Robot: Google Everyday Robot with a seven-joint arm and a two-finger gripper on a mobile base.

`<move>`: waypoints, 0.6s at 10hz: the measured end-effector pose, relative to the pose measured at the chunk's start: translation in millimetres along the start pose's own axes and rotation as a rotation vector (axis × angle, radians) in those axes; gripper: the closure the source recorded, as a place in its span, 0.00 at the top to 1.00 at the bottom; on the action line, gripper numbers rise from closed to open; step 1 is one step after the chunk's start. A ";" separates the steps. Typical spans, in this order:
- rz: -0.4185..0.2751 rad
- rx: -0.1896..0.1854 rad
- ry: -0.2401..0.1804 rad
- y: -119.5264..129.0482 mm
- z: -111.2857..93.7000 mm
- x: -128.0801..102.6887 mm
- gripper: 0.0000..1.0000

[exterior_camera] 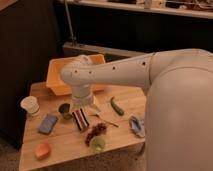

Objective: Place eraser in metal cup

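Note:
The eraser (80, 120), a small block with dark red, white and black stripes, is at the middle of the wooden table (65, 150), directly below my gripper (82, 111). The eraser's top end does not touch the gripper's lower end. The eraser rests on the table. The metal cup (64, 110), small and dark grey, stands upright just left of the eraser and of the gripper. My white arm reaches in from the right and hides part of the table behind it.
A white paper cup (30, 105) stands at the left edge. A blue-grey pad (48, 123) and an orange item (42, 150) lie front left. Dark grapes (95, 132), a green cup (97, 144), a green vegetable (116, 106) and a blue cloth (136, 126) lie right. An orange bin (59, 75) sits behind.

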 end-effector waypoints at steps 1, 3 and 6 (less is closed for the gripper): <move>0.000 0.000 0.000 0.0 0.0 0.0 0.79; 0.000 0.000 0.000 0.0 0.0 0.0 0.79; -0.030 0.022 0.005 2.4 3.8 -1.0 0.79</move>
